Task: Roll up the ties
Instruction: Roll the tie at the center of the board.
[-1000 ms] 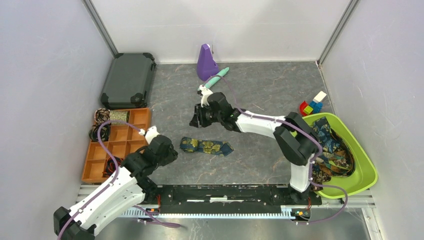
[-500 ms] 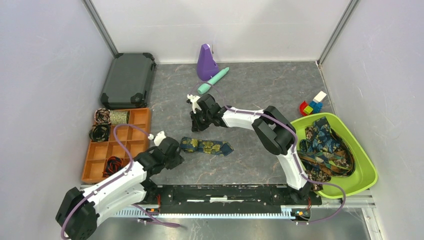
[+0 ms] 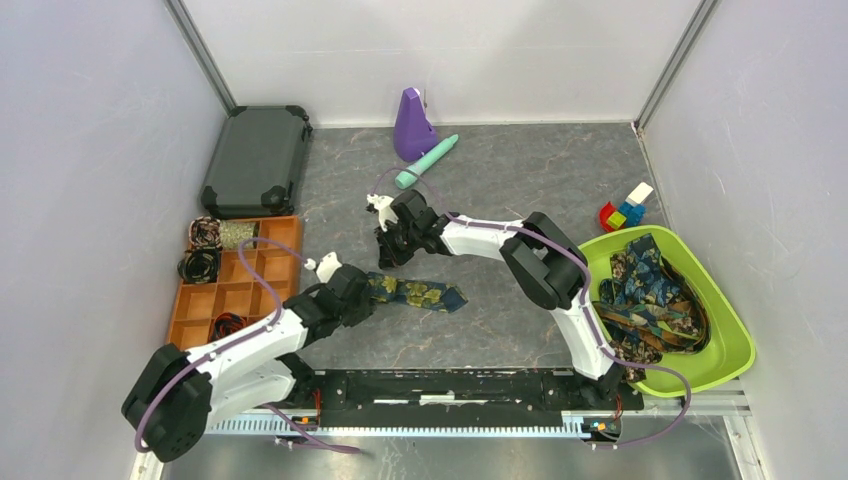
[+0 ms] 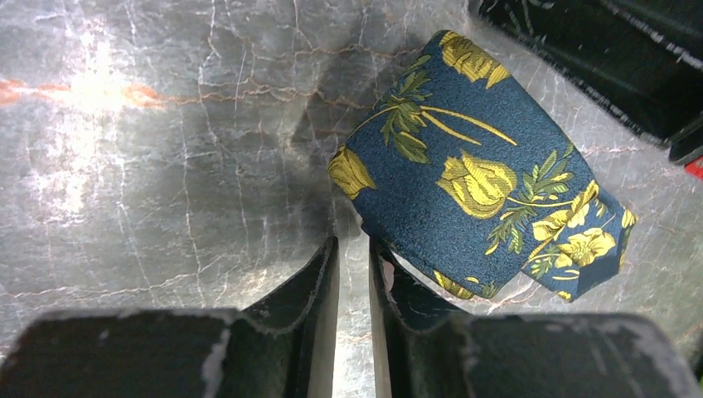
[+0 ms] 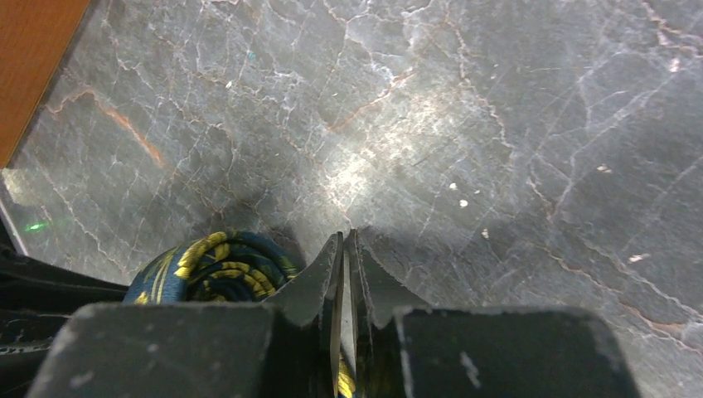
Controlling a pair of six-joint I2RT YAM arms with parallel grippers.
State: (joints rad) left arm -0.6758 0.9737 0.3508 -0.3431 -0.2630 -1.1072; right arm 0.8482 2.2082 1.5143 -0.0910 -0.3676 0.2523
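Note:
A navy tie (image 3: 425, 294) with yellow flowers lies flat mid-table; in the left wrist view its folded end (image 4: 472, 191) rests against my right fingertip. My left gripper (image 3: 362, 298) (image 4: 352, 245) sits at that end, its jaws a narrow slit apart with bare table between them. My right gripper (image 3: 392, 252) (image 5: 344, 239) hovers just behind the strip, shut and empty. A rolled coil (image 5: 211, 269) of the same fabric sits just left of its fingers. More ties (image 3: 650, 290) are heaped in the green bin (image 3: 735, 345).
An orange compartment tray (image 3: 262, 268) at the left holds rolled coils (image 3: 200, 265). Behind it lies a black case (image 3: 258, 160). A purple cone (image 3: 413, 125) and teal cylinder (image 3: 427, 162) stand at the back. Toy blocks (image 3: 625, 210) sit by the bin.
My left gripper has travelled right to the flat tie's left end, its jaws narrowing. The right gripper shifted slightly towards the front, and its jaws closed.

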